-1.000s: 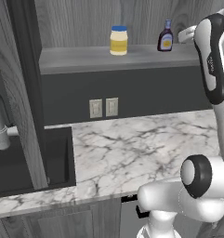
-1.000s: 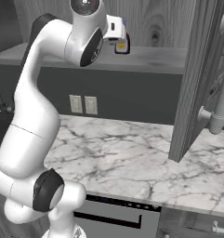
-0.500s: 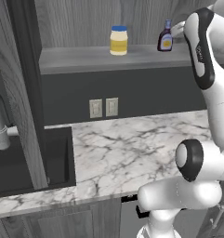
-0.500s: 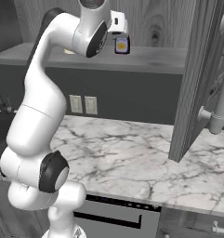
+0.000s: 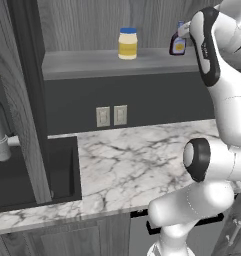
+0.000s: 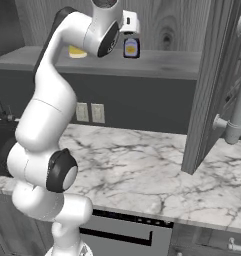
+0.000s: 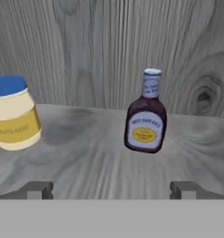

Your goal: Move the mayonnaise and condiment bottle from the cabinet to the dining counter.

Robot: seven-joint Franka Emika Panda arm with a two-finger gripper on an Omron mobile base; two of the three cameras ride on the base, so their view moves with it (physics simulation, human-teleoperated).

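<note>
jar: mayonnaise on the cabinet shelf, left of my line; wide, smooth and likely heavy, so I'd grip across the body below the blue lid.
bottle: upright on the shelf, well apart from the jar; light, tippy, best taken at the belly.
contents: both capped, fill hidden.
pincer: spread wide, empty, short of the bottle.

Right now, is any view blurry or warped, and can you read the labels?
Hand view: the mayonnaise leans and bulges at the frame edge, lettering soft; the condiment bottle has a blurred label. Left base view: both small, labels unreadable. Right base view: arm hides most of the jar.
</note>
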